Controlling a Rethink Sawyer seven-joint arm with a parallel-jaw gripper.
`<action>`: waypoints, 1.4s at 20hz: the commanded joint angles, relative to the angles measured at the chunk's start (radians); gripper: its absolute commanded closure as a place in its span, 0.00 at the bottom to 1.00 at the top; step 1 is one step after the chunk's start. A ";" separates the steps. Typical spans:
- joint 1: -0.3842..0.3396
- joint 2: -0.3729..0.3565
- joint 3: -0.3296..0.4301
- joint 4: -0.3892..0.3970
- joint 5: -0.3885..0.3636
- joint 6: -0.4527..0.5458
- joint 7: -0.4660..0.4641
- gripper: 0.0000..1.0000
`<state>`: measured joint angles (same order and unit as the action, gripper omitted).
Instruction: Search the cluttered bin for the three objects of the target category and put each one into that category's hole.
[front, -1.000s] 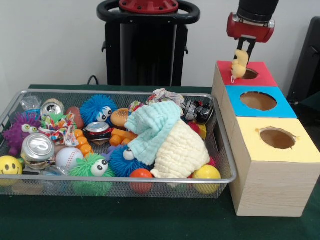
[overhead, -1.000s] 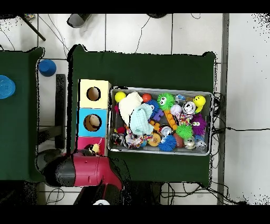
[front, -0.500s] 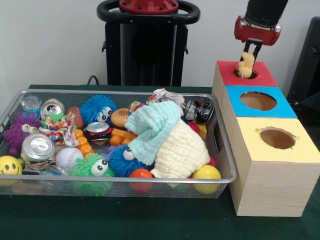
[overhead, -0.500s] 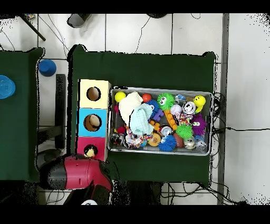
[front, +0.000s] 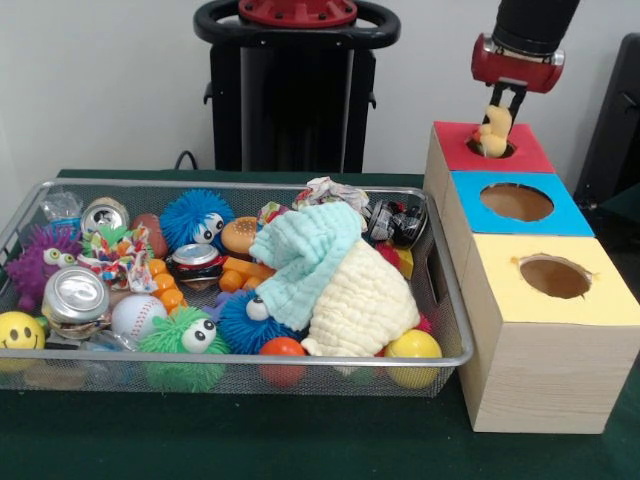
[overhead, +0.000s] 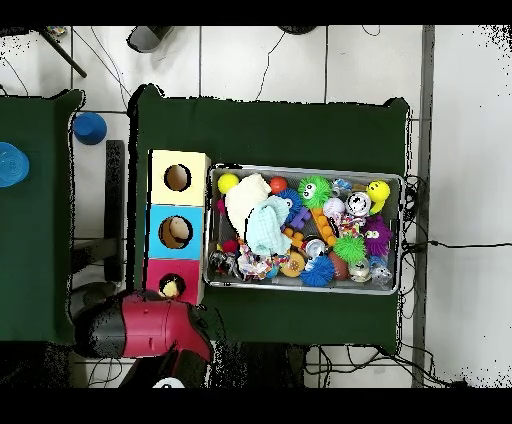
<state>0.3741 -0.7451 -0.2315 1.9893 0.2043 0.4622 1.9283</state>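
Gripper (front: 500, 100) pinching yellow duck toy (front: 491, 133) directly over the hole of the red box (front: 520, 152), toy's lower part at the hole's rim. Blue box (front: 560, 215) and yellow box (front: 600, 300) holes unoccupied from front view. Wire bin (front: 440, 300) packed: mint cloth (front: 305, 255) over cream cloth (front: 365, 305), crushed can (front: 75, 295), baseball (front: 138, 315), green fuzzy ball (front: 185, 335), blue fuzzy ball (front: 195, 218), smiley ball (front: 20, 330).

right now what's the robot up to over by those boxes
The gripper is shut on a small yellow toy, holding it at the hole in the red box, with the toy partly in the opening. The wire bin beside the boxes is full of balls, cans, cloths and fuzzy toys.
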 joint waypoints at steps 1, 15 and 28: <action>-0.015 0.035 0.012 -0.001 0.064 -0.088 0.269 1.00; -0.026 0.042 0.004 -0.024 0.050 -0.088 0.223 0.00; -0.133 -0.035 0.043 0.061 0.044 -0.157 0.174 0.00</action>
<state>0.3204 -0.7541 -0.2361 1.9943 0.2210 0.3875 1.9283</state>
